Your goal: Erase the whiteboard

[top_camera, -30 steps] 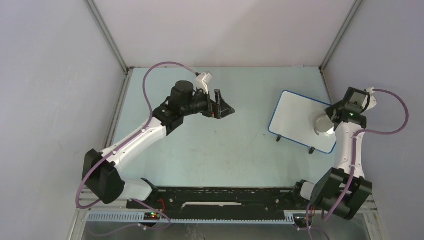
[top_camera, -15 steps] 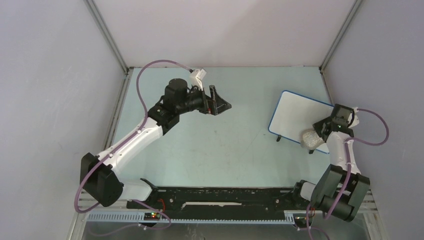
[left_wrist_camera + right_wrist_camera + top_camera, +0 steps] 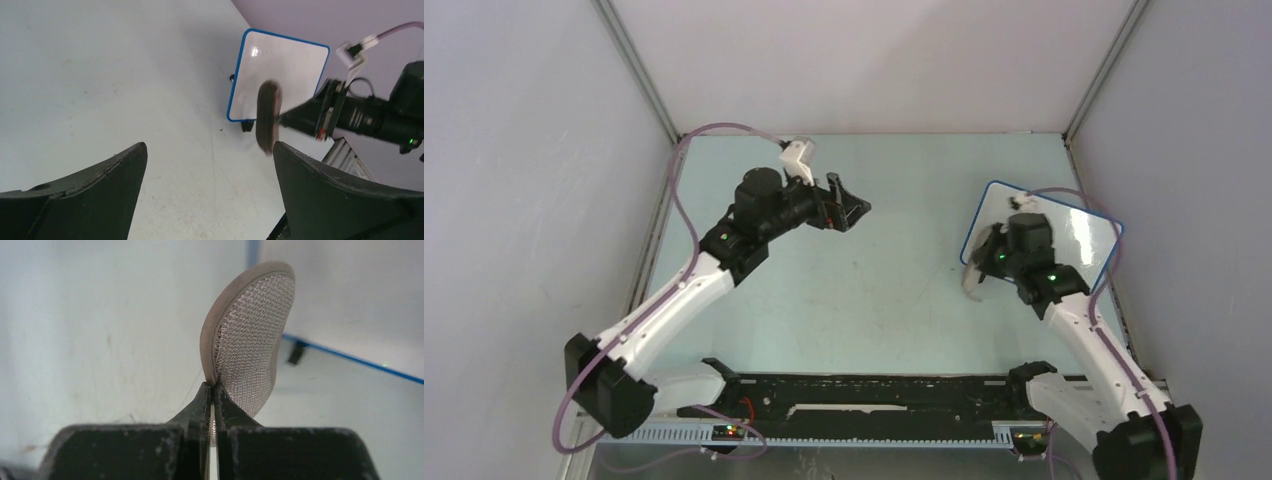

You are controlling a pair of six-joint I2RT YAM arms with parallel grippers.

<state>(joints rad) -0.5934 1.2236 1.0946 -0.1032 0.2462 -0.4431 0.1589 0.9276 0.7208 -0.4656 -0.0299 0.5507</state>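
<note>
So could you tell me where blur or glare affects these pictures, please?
Left wrist view: the sponge pad is motion-blurred, and the whiteboard shows a small glare spot. Right wrist view: the pad's mesh is crisp, the background slightly softer. Top view: pale reflections streak the whiteboard.

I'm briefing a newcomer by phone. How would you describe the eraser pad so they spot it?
Look to the table's right side, where the blue-rimmed whiteboard sits. At its near-left corner the right gripper pinches a grey-beige oval pad by its edge; only it has a mesh face.
</note>
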